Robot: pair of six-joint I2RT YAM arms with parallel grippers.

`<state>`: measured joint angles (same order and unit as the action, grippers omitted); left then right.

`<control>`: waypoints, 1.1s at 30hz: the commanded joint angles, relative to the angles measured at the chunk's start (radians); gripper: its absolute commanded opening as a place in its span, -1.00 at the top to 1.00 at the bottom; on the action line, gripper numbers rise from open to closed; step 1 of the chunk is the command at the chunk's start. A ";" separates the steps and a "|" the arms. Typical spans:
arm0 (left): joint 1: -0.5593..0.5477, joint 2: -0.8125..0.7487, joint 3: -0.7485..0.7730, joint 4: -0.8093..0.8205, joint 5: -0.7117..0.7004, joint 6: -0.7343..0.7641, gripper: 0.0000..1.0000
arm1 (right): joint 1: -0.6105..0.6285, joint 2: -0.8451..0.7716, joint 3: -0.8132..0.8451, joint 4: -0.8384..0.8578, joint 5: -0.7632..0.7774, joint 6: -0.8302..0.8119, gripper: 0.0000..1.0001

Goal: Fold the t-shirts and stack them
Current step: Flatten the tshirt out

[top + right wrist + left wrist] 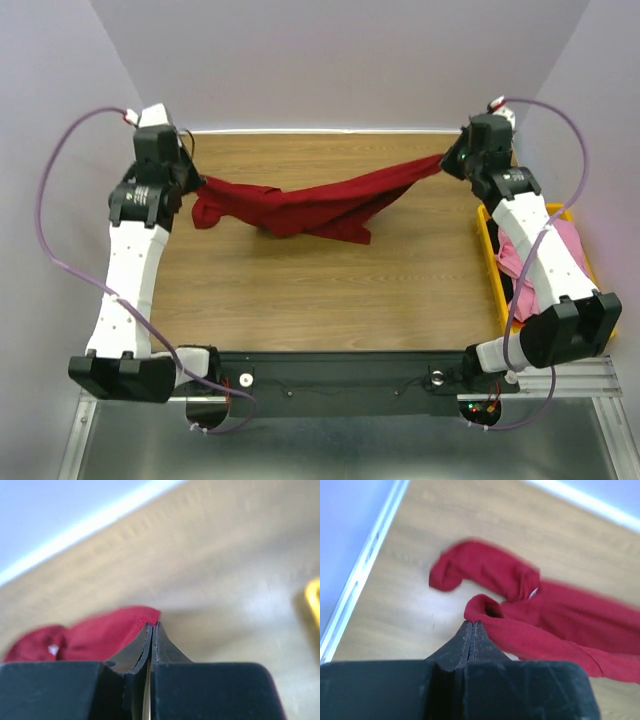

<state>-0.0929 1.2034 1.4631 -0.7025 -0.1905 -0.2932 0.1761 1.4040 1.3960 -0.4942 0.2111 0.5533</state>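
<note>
A dark red t-shirt (310, 205) hangs stretched between my two grippers above the far half of the wooden table, sagging in the middle. My left gripper (197, 184) is shut on its left end; in the left wrist view the cloth (560, 625) bunches at the closed gripper (471, 622), with a small white neck label (534, 593) showing. My right gripper (447, 160) is shut on its right end; the right wrist view shows the shirt (100, 635) pinched at the closed gripper (153, 625). A pink t-shirt (560, 245) and a black one (522, 292) lie in the bin.
A yellow plastic bin (489, 245) stands at the table's right edge under my right arm; its rim shows in the right wrist view (312, 600). A white strip (320, 131) runs along the table's far edge by the back wall.
</note>
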 commanded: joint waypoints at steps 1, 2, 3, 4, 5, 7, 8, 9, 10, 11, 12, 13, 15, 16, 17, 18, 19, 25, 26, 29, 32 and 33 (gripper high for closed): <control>0.036 0.083 0.206 0.049 0.055 -0.009 1.00 | -0.012 0.007 0.188 -0.017 0.045 -0.076 0.99; 0.041 0.105 0.312 0.047 0.066 -0.012 1.00 | -0.012 0.015 0.220 -0.018 0.044 -0.091 0.99; 0.045 0.126 0.369 0.034 0.072 -0.015 1.00 | -0.012 0.024 0.292 -0.017 0.045 -0.099 0.99; 0.050 0.168 0.487 0.028 0.077 -0.020 1.00 | -0.015 0.029 0.325 -0.017 0.047 -0.113 0.99; 0.050 0.183 0.538 0.024 0.079 -0.024 1.00 | -0.015 0.033 0.355 -0.017 0.050 -0.118 0.99; 0.051 0.194 0.603 0.066 0.095 -0.030 1.00 | -0.015 0.039 0.450 -0.017 0.068 -0.128 0.99; 0.055 0.199 0.643 0.083 0.118 -0.038 1.00 | -0.015 0.041 0.486 -0.017 0.076 -0.138 0.99; 0.056 0.197 0.657 0.098 0.125 -0.044 1.00 | -0.015 0.041 0.514 -0.015 0.076 -0.142 0.99; 0.056 0.193 0.666 0.142 0.132 -0.049 1.00 | -0.013 0.039 0.540 -0.015 0.080 -0.148 0.99; 0.058 0.170 0.666 0.173 0.137 -0.061 1.00 | -0.013 0.039 0.601 -0.017 0.082 -0.164 0.99; 0.059 0.156 0.664 0.236 0.149 -0.066 1.00 | -0.013 0.038 0.626 -0.015 0.080 -0.173 0.99; 0.059 0.141 0.661 0.267 0.155 -0.069 1.00 | -0.015 0.033 0.652 -0.014 0.079 -0.180 0.99; 0.059 0.093 0.657 0.319 0.169 -0.069 1.00 | -0.013 0.010 0.699 -0.007 0.079 -0.210 0.99; 0.059 0.079 0.657 0.357 0.174 -0.066 1.00 | -0.013 0.000 0.709 -0.006 0.080 -0.222 0.99; 0.059 0.053 0.658 0.373 0.177 -0.064 1.00 | -0.015 -0.019 0.721 -0.003 0.085 -0.248 0.99; 0.059 0.042 0.661 0.391 0.183 -0.060 1.00 | -0.015 -0.034 0.722 -0.001 0.097 -0.257 0.99; 0.059 0.033 0.667 0.397 0.186 -0.058 1.00 | -0.013 -0.046 0.722 0.000 0.105 -0.266 0.99; 0.059 -0.028 0.740 0.405 0.213 -0.043 1.00 | -0.015 -0.154 0.689 0.028 0.160 -0.337 0.99; 0.059 -0.042 0.738 0.414 0.214 -0.041 1.00 | -0.013 -0.166 0.684 0.032 0.163 -0.337 0.99; 0.059 -0.087 0.750 0.429 0.207 -0.035 1.00 | -0.013 -0.206 0.661 0.046 0.172 -0.358 0.99; 0.059 -0.123 0.775 0.410 0.207 -0.038 1.00 | -0.013 -0.250 0.637 0.055 0.165 -0.371 0.99; 0.059 -0.131 0.776 0.402 0.210 -0.038 1.00 | -0.013 -0.263 0.627 0.059 0.153 -0.371 0.99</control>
<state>-0.0418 1.1126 2.1845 -0.3779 0.0219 -0.3489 0.1703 1.1770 2.0472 -0.5049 0.3336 0.2264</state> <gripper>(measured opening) 0.025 0.022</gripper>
